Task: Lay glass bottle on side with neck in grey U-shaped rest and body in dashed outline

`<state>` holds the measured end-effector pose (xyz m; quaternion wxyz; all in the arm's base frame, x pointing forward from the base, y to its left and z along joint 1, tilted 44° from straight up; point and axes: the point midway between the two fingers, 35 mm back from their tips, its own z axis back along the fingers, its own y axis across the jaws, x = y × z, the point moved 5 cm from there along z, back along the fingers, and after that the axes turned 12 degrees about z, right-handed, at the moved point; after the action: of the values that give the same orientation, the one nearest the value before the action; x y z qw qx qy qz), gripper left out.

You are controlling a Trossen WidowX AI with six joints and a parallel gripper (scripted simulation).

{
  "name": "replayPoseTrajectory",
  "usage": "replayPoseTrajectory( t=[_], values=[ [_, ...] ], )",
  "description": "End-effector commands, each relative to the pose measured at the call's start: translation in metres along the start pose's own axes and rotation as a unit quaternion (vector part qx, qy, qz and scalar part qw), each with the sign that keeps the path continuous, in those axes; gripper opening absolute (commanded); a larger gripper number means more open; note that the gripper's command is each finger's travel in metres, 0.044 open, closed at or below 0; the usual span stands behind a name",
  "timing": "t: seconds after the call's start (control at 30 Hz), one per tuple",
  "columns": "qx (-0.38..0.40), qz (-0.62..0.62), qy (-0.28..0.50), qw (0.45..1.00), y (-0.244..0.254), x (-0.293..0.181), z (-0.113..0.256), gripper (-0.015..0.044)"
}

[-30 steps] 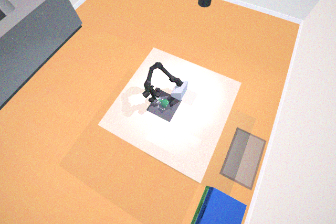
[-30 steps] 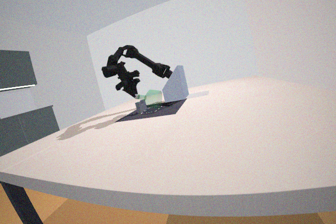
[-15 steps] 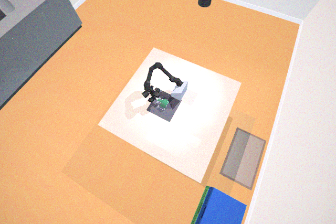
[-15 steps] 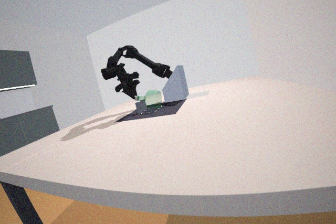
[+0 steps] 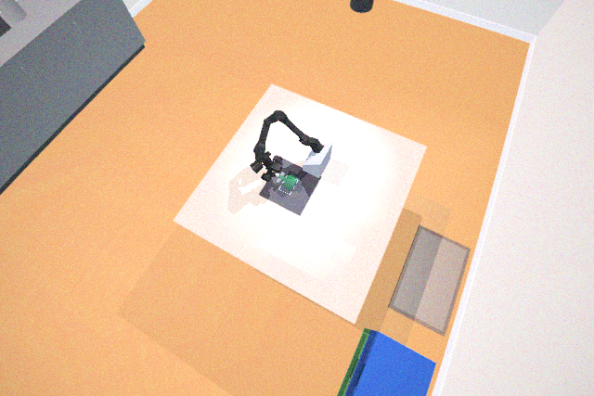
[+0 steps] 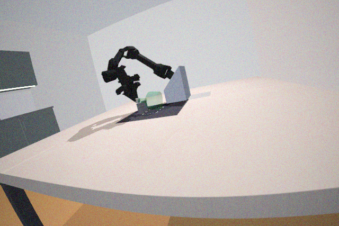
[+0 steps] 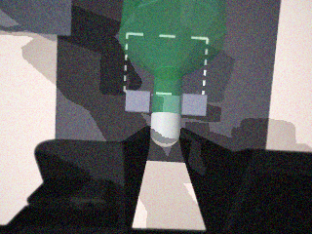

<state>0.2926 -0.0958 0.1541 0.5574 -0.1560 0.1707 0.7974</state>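
Observation:
The green glass bottle (image 5: 290, 182) (image 6: 154, 99) (image 7: 173, 44) lies nearly level, its body over the dark mat and its neck toward my gripper. My gripper (image 6: 136, 100) (image 7: 165, 131) is shut on the pale-capped end of the neck. The grey U-shaped rest (image 6: 141, 107) (image 7: 137, 100) stands just beyond the fingertips, and the neck runs between its two prongs. Whether the neck touches the rest's bottom is hidden. The dashed outline (image 7: 167, 36) shows through and around the lower body. In the wrist view the body reaches past its far side. Contact under the body cannot be told.
The dark mat (image 5: 297, 204) (image 6: 174, 110) (image 7: 253, 73) lies under the rest and outline. A blue-grey wedge-shaped block (image 5: 318, 159) (image 6: 176, 87) (image 7: 34, 17) stands at the mat's edge, near the arm's base and the bottle's body.

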Motion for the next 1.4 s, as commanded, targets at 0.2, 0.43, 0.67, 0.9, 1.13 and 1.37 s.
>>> replayPoseTrajectory(
  t=[0.2,0.43,0.67,0.9,1.13,1.37],
  values=[
    [0.000,0.000,0.000,1.000,0.0001,-0.0040,-0.0040,0.0111],
    [0.001,-0.002,0.000,1.000,0.0003,-0.0059,-0.0062,0.0111],
    [0.002,-0.004,0.000,1.000,0.0002,-0.0062,-0.0073,0.0111],
    [0.003,-0.005,0.001,1.000,0.0001,-0.0064,-0.0085,0.0111],
    [0.004,-0.006,0.001,1.000,0.0000,-0.0065,-0.0096,0.0111],
    [0.005,-0.007,0.003,1.000,-0.0001,-0.0066,-0.0108,0.0111]
  ],
)
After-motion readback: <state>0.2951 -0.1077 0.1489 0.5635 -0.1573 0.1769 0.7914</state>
